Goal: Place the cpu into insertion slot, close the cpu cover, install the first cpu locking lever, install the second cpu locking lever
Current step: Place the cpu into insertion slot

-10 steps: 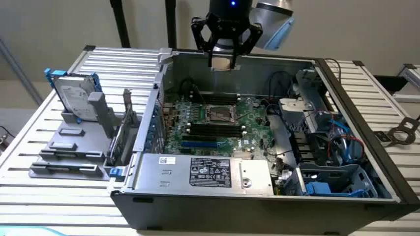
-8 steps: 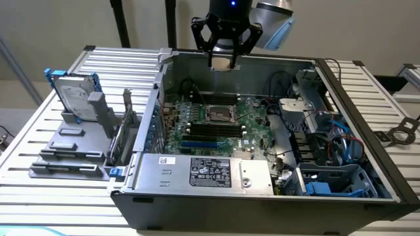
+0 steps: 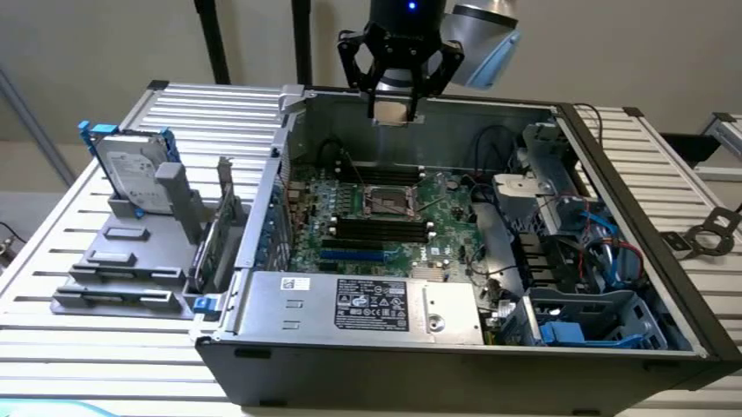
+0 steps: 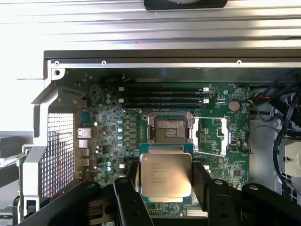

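The jaws clasp the cpu (image 3: 392, 113) by two opposite sides, held flat, high above the open case (image 3: 347, 369); the empty socket (image 3: 388, 201) lies well below it on the green board (image 3: 453, 208), roughly in line with the chip in the exterior view.

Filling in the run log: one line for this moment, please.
gripper: shut on cpu | cpu: held above open computer case, not yet seated | insertion slot: empty, uncovered

wall (image 3: 93, 43): plain beige; table (image 3: 82, 365): ribbed silver metal; posts (image 3: 214, 43): two, black, behind table
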`<state>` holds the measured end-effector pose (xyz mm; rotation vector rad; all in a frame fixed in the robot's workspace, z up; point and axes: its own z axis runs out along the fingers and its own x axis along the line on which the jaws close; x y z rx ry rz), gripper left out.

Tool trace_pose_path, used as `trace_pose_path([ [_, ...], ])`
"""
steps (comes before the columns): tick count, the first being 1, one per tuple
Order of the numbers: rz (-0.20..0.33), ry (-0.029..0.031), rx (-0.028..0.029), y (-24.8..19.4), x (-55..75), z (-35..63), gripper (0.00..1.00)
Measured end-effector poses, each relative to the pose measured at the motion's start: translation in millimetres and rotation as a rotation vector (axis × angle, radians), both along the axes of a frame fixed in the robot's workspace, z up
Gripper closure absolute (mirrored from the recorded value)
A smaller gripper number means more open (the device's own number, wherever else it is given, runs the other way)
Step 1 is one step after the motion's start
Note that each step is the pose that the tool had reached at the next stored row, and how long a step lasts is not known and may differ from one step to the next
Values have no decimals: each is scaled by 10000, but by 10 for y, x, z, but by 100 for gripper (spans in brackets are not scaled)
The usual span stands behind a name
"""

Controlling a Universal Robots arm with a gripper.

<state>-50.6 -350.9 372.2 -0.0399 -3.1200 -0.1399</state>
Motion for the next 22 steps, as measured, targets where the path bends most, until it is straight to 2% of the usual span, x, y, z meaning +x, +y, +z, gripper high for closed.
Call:
trace_pose_path([
  [2, -1, -2, -6, 20, 3, -11, 45],
  [4, 0, -2, -36, 65, 40, -37, 45],
  [8, 0, -1, -111, 142, 134, -88, 45],
  [13, 0, -1, -210, 205, 207, -155, 45],
  [16, -32, 0, -314, 217, 241, -182, 45],
  [22, -1039, 19, -324, 217, 242, -205, 45],
])
